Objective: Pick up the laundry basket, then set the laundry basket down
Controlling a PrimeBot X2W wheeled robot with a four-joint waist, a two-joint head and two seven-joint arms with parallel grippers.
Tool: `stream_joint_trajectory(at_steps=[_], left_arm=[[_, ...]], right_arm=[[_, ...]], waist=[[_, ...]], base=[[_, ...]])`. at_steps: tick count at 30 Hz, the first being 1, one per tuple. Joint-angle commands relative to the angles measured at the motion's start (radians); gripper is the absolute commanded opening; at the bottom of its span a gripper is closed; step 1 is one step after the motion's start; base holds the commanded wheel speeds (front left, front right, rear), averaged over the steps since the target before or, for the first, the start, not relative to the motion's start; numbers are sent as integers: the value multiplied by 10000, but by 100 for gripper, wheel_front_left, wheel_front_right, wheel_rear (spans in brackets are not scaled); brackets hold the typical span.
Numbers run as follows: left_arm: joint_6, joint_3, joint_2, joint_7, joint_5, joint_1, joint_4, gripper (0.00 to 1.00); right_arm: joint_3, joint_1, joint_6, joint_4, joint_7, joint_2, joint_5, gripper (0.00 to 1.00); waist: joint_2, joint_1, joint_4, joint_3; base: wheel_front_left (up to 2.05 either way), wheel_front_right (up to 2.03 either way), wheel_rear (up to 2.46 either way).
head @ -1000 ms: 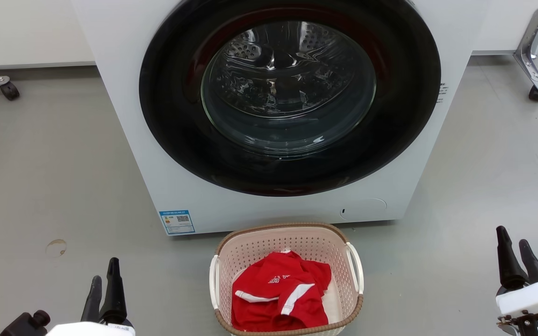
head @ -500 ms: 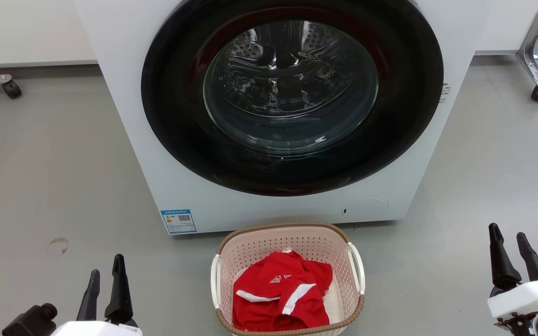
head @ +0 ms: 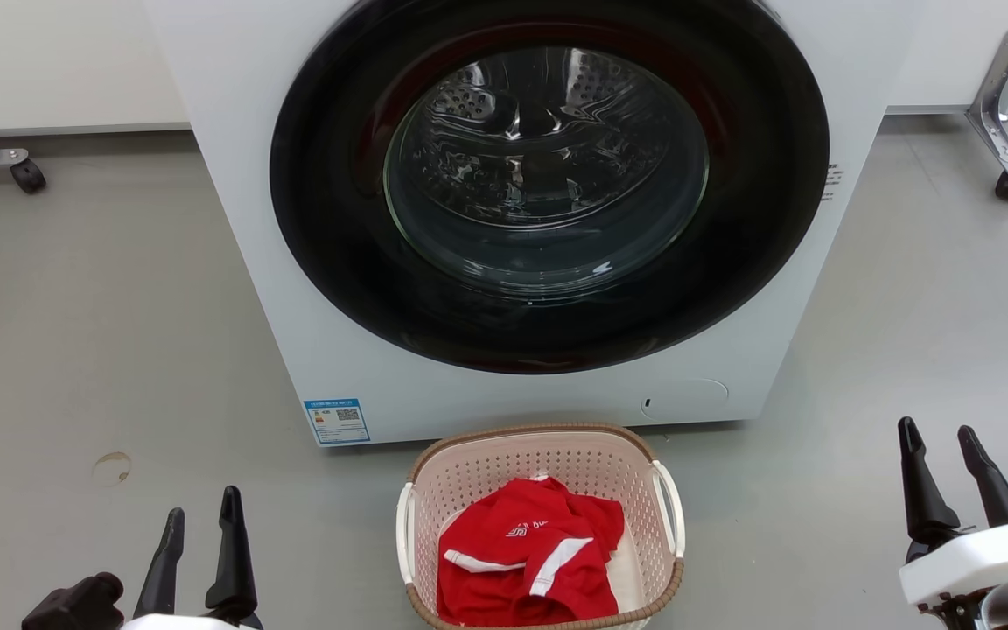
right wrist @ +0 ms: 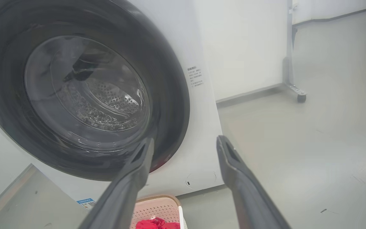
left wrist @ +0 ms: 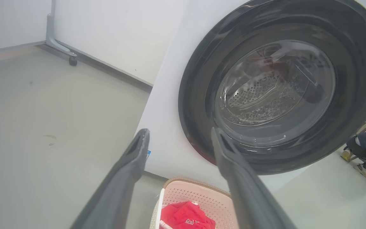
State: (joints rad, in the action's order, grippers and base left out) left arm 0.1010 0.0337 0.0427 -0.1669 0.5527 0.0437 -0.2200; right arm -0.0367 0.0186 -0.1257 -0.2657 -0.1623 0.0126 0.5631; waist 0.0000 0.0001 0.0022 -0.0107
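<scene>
Jaws open wide, empty: left gripper [head: 202,503], right gripper [head: 937,427].
Laundry basket [head: 548,459] on floor [head: 75,350], 6 o'clock of washing machine [head: 233,175].

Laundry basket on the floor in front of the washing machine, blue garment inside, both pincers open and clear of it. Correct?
Not blue: the head view shows the garment in the laundry basket is red. The rest holds: on the floor before the washing machine, left pincer and right pincer open, clear of it.
</scene>
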Motion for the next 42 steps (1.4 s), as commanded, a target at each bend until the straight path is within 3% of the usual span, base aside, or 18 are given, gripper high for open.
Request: stream_joint_trajectory(at_steps=[1, 28, 42], left_arm=[[-69, 143, 146, -181, -449, -185, 272, 100], [-176, -198, 580, -927, -3301, -98, 181, 100], [-188, -333, 753, -886, -3242, -150, 34, 100]], right_arm=[[-193, 590, -39, 296, -240, 269, -429, 100], [-681, 685, -50, 393, -995, 376, -3032, 100], [-655, 620, -50, 378, -995, 376, -2938, 100]], waist=[[0, 0, 7, -6], [0, 0, 6, -82], [0, 0, 22, -99]], base=[[0, 0, 0], [0, 0, 0], [0, 0, 0]])
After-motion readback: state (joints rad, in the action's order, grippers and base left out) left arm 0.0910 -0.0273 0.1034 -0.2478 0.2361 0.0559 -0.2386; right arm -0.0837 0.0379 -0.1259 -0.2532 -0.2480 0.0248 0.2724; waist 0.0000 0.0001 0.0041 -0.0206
